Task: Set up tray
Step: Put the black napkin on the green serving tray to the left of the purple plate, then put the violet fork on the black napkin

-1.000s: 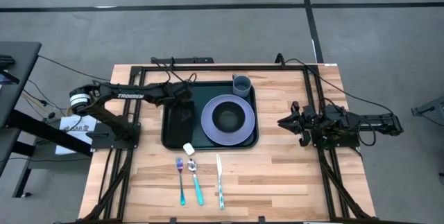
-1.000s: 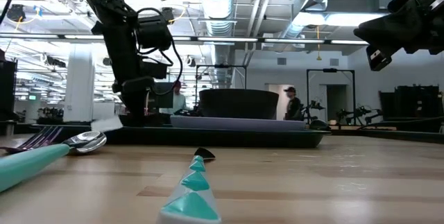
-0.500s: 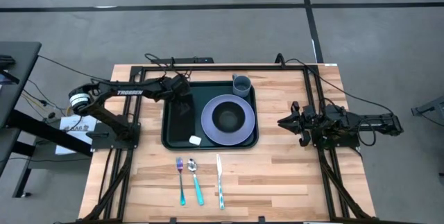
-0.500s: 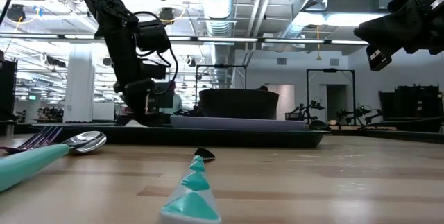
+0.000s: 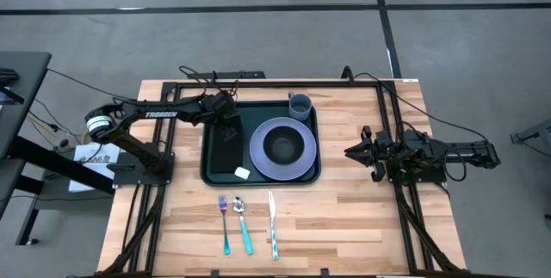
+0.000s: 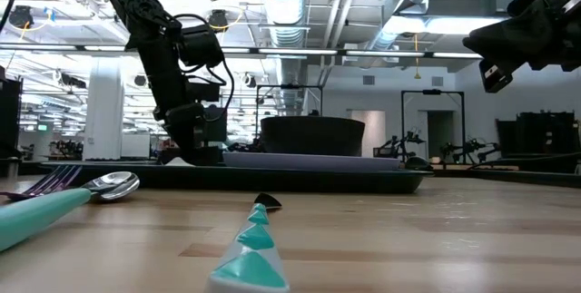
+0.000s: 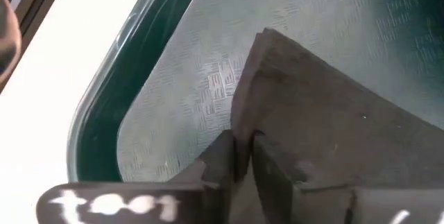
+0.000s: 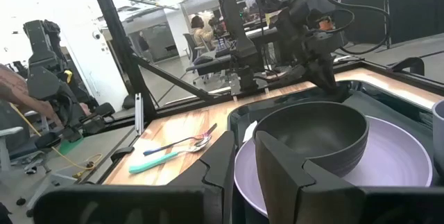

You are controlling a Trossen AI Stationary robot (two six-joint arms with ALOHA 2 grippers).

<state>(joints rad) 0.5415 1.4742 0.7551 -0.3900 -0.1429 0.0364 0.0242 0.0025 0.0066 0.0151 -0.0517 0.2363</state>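
Note:
The dark green tray lies mid-table, its rounded corner showing in the left wrist view. On it stand a lilac plate with a dark bowl, and a grey cup at its far right corner. A black napkin with a white tag lies in the tray's left part. My left gripper is over the napkin's far end, just starting to open on it. My right gripper waits right of the tray, slightly open. My left gripper is letting go of the black napkin's far end, still between its two fingers, coming from above and slanting down. The napkin rises into a ridge at the fingers; the rest of it lies flat on the tray floor.
A fork, a spoon and a knife with teal handles lie side by side on the wood near the table's near edge. Black frame rails run along the table's sides. Bare wood lies between the tray and my right gripper.
My left gripper drew toward the table's far edge and rose a little, and is now starting to open on the napkin. The napkin slid with it: its near end with the white tag, which lay over the tray's near rim, now lies inside the tray.

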